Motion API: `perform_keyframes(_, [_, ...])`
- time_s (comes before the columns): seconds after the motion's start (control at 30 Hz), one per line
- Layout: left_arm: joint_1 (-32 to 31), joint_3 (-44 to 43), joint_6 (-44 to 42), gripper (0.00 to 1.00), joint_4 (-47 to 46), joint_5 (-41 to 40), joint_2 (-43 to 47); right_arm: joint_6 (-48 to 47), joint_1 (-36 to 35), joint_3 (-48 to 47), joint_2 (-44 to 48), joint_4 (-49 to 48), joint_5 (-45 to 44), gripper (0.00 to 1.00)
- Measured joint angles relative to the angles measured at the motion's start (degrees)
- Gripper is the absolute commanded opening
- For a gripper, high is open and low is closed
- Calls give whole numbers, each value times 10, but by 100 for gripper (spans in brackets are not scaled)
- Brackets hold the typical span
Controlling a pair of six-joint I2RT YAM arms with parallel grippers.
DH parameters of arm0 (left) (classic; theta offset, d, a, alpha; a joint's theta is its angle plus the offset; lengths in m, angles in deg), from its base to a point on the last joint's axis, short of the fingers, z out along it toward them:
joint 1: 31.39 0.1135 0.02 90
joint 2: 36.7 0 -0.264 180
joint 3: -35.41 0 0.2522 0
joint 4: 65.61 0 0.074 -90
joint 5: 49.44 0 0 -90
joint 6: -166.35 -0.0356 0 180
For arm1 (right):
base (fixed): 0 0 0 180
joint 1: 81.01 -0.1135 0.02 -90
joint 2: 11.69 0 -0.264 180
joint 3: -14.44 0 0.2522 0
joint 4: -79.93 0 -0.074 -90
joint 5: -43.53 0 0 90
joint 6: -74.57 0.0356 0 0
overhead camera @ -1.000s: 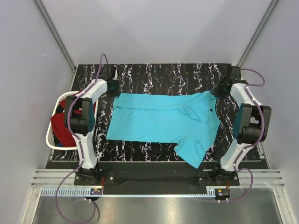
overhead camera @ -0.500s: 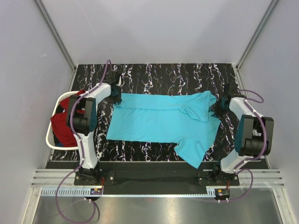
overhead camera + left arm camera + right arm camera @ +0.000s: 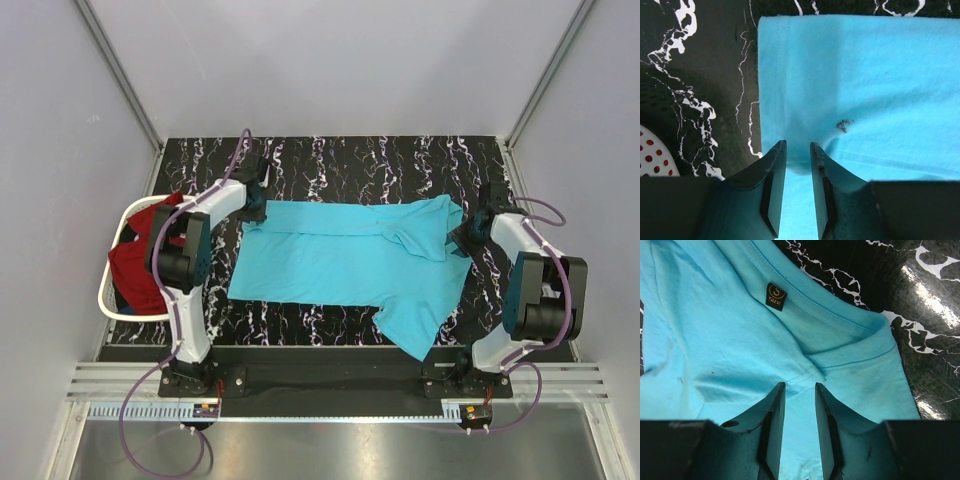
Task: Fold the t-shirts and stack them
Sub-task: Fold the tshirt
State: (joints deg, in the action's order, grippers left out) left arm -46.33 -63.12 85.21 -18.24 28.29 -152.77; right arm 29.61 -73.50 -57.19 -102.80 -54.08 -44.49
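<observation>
As both arms reach over the bench [image 3: 340,160], we see the turquoise t-shirt [image 3: 340,262] lying on it with its far side folded over, hem end to the left, collar [image 3: 860,347] end to the right, w/ one sleeve sticking out at the shirt's near-right corner

Left arm [image 3: 215,203] ends at the shirt's far-left corner. In the wrist view its jaws stand narrow right over the hem edge, a slim strip of turquoise showing btwn the fingers [image 3: 773,170]. We can't tell whether cloth is pinched or merely lies under them. A small dark smudge [image 3: 844,124] sits on the fabric just right of the tips

Right arm [image 3: 515,230] ends at the shirt's far-right side, by the neck opening. Jaws are narrow there too, w/ cloth in the gap; pinched or not, we can't tell. A black size tag [image 3: 775,296] shows inside the neckband, beyond the tips

Left of the turquoise shirt, well apart from it, the dark red t-shirt [image 3: 135,275] lies bunched in the white basket [image 3: 103,290]
</observation>
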Motion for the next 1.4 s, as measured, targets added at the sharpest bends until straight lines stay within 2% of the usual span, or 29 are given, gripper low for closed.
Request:
perform_keyframes(0.17, [-20,0,11,33,1,62,53,1,0,7,0,0,-5,37])
perform_keyframes(0.27, [-64,2,49,33,-39,144,101,3,0,12,0,-4,-12,37])
perform_keyframes(0.43, [-143,44,159,35,-194,287,131,2,0,23,-2,-16,-13,37])
perform_keyframes(0.6, [-176,81,327,39,-367,368,63,0,-5,33,-7,-38,-13,37])
perform_keyframes(0.8, [-216,99,468,40,-487,363,-20,0,-8,51,-9,-57,-8,37])
perform_keyframes(0.97, [-271,78,520,40,-513,348,-64,0,-9,63,-14,-63,-8,33])
perform_keyframes(1.1, [-304,48,530,40,-513,328,-84,-3,-10,68,-14,-73,-8,15])
perform_keyframes(1.13, [-309,44,531,40,-513,323,-86,-3,-10,69,-14,-75,-8,5])
perform_keyframes(1.17, [-313,42,532,40,-513,316,-87,-4,-10,71,-14,-76,-8,1])
perform_keyframes(1.4, [-320,21,544,40,-513,284,-112,-8,-10,75,-12,-88,-1,0])
